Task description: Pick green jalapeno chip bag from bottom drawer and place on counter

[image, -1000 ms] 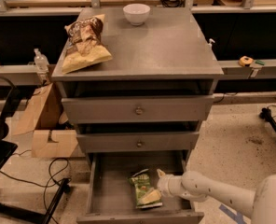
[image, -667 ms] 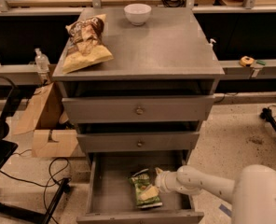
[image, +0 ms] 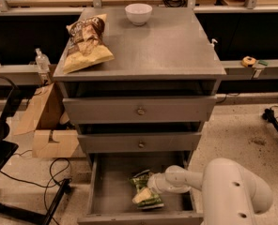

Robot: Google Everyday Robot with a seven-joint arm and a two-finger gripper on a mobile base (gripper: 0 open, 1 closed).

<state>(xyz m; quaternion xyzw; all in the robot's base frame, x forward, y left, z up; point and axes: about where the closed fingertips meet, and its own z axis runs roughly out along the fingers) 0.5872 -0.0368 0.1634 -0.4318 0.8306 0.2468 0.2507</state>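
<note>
Gripper (image: 152, 183), lower centre in the drawer (image: 111, 186), meets the bag (image: 143, 197) at its right edge. The bag's length runs up-frame. The grip is open.

the robot's white arm (image: 235, 193) comes in from the lower right corner, where a thick, rounded link fills the space, two small dark dots on its shell. from that link a slimmer pale forearm (image: 189, 178) reaches leftward, nearly level, and ends in a rounded wrist joint (image: 169, 178). the gripper (image: 150, 185) sits at the end of the wrist, low inside the bottom drawer (image: 111, 191), in its right half. it points left and slightly down, right at the upper right part of the green jalapeno chip bag (image: 145, 199).
</note>
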